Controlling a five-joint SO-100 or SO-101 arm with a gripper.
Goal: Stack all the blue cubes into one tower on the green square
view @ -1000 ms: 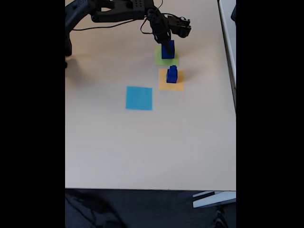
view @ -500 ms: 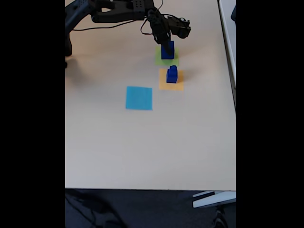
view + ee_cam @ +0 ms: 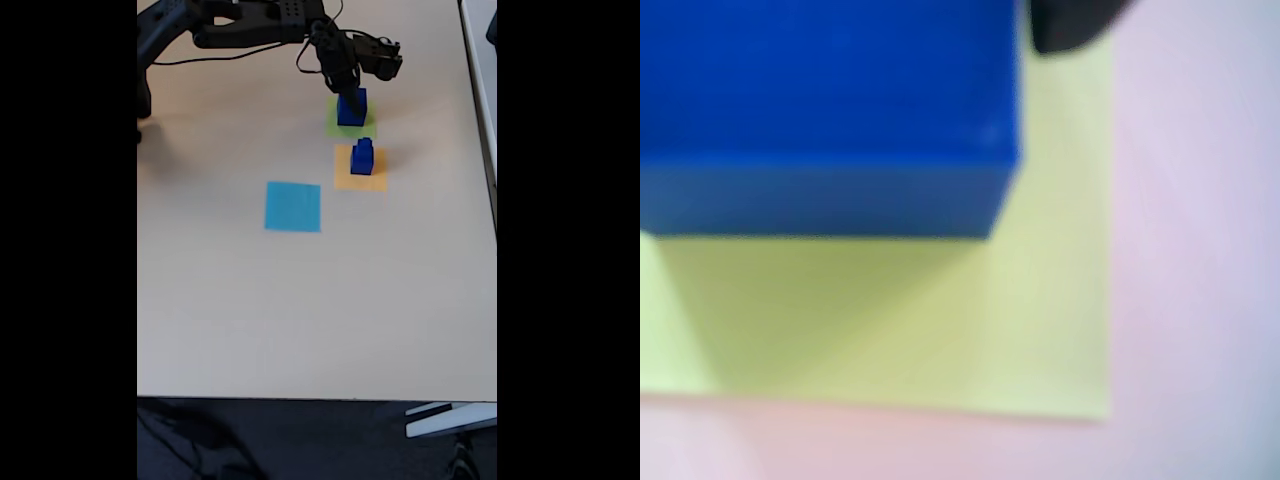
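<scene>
I see the big blue cube (image 3: pixel 351 107) sitting on the green square (image 3: pixel 336 127), with the gripper (image 3: pixel 349 90) right at its 12 o'clock edge. I can't tell whether the fingers grip it or have let go. Smaller cubes (image 3: pixel 362 157) wait on the orange square (image 3: pixel 360 180) at 6 o'clock. If I lift off carelessly, I risk dragging the cube off the green.

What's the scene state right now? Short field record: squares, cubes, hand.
green square: holds one large blue cube
orange square: holds a short stack of smaller blue cubes
light blue square: bare
hand: directly over the large cube; open or shut cannot be told
table: pale beige
</scene>
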